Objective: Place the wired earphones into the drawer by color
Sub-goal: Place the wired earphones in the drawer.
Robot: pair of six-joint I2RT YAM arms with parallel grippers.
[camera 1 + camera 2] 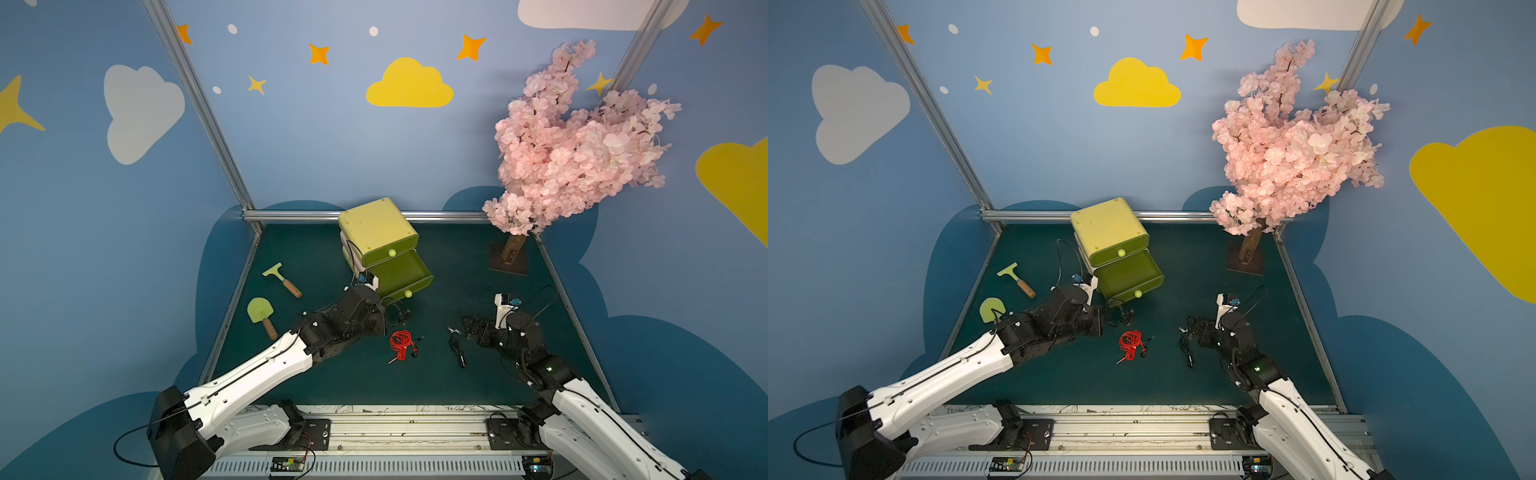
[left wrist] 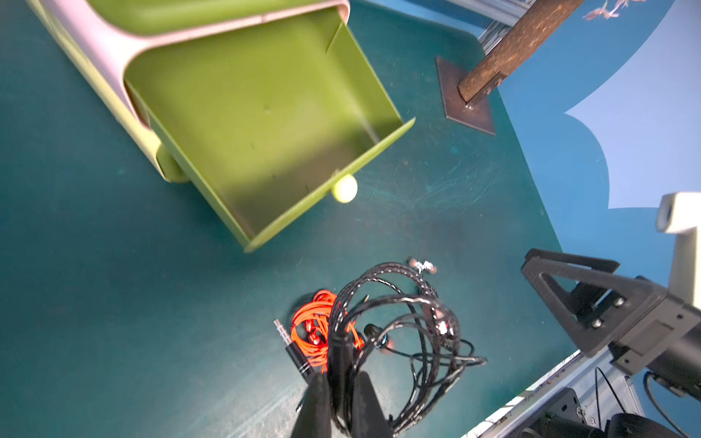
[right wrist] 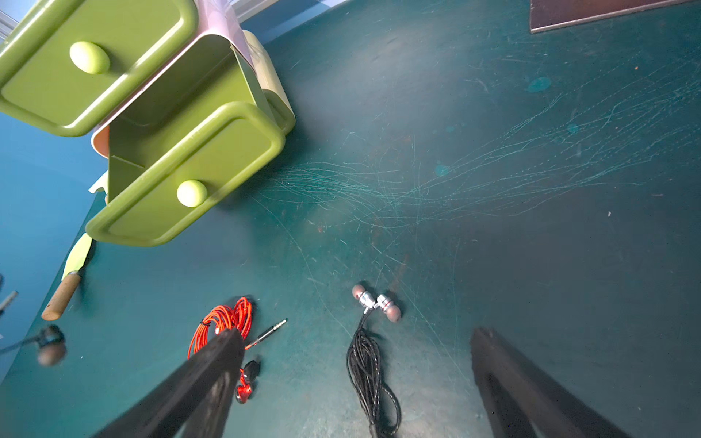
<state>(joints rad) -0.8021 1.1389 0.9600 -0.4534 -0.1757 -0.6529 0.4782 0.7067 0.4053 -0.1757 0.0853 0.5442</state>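
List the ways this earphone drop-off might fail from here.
1. The left pincer is shut on only a few strands of the black earphones; loose loops trail wide and might catch on the open drawer's front wall or hang outside it.
2. The red earphones lie right by the held bundle; whether the cables are tangled cannot be told, so they may be dragged along.
3. The open right pincer hovers over a second black set, risking crowding.

Two earphone bundles (image 1: pixel 401 344) (image 1: pixel 457 351) lie on the mat (image 1: pixel 457 270) before the open drawer (image 1: pixel 405 274).
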